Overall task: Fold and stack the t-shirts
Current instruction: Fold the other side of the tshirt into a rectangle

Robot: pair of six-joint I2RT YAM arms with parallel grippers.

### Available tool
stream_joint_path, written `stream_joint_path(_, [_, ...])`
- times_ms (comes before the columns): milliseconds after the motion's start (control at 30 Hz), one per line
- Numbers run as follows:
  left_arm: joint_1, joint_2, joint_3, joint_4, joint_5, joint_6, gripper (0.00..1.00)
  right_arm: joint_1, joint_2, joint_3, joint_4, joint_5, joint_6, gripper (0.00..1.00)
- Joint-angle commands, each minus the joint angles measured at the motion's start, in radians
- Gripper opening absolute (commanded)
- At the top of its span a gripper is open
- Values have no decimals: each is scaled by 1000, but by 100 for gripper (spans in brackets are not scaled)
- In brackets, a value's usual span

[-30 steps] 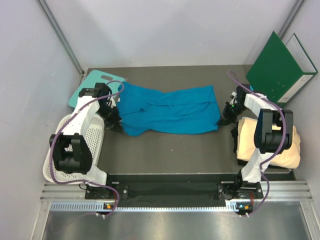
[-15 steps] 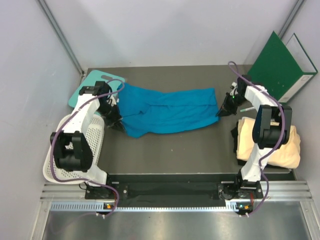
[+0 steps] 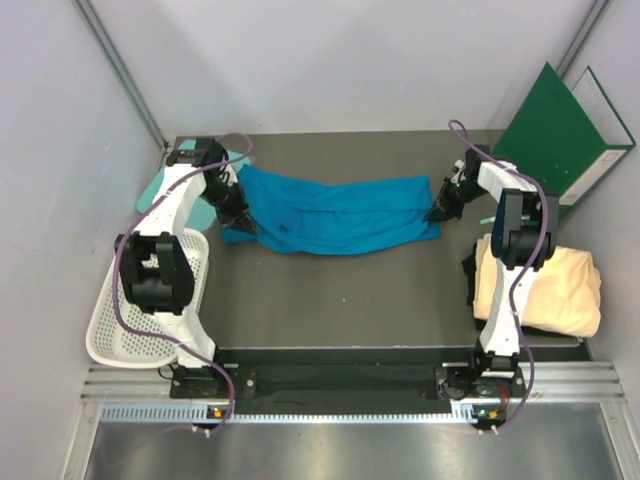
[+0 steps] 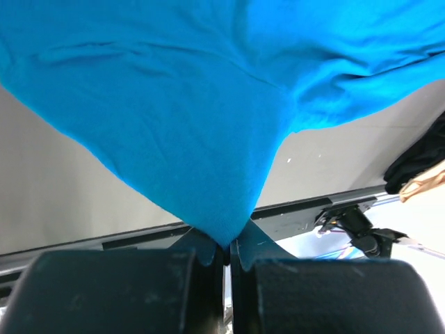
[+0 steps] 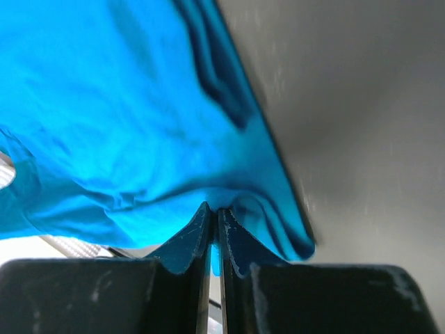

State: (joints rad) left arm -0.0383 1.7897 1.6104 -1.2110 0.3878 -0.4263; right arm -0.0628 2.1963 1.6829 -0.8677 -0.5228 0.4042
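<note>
Two pinches hold the blue t-shirt [image 3: 330,215], which is stretched across the far part of the table [image 3: 340,295]. The left gripper [image 3: 240,220] has its fingers pressed together on the shirt's left corner, and the right gripper [image 3: 437,212] is clamped on the right edge. The cream t-shirt [image 3: 545,290] sits folded at the table's right side, just beside the right arm.

The blue t-shirt [image 3: 330,215] is soft, matt knit cloth, creased. The cream t-shirt [image 3: 560,290] looks like similar matt cloth. The table [image 3: 340,300] is smooth, dull grey. The mesh basket [image 3: 108,335] is probably white plastic.
</note>
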Motion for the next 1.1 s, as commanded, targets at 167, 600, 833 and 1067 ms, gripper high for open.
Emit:
stream_joint_path(167, [32,53,92,65,101,-55,0,0,62,60,171,-94,73,9])
stream_joint_path(600, [80,327,436,107,192,-94,0,3,45,-49,345,-115,114,53])
stream_joint_path(833, [89,559,654,154,391,-175,24,3,-58,-107,381,-62,108,94])
stream_joint_path(1067, [90,488,597,337,313,-164,99,3,-158,-176,421,-23,104,100])
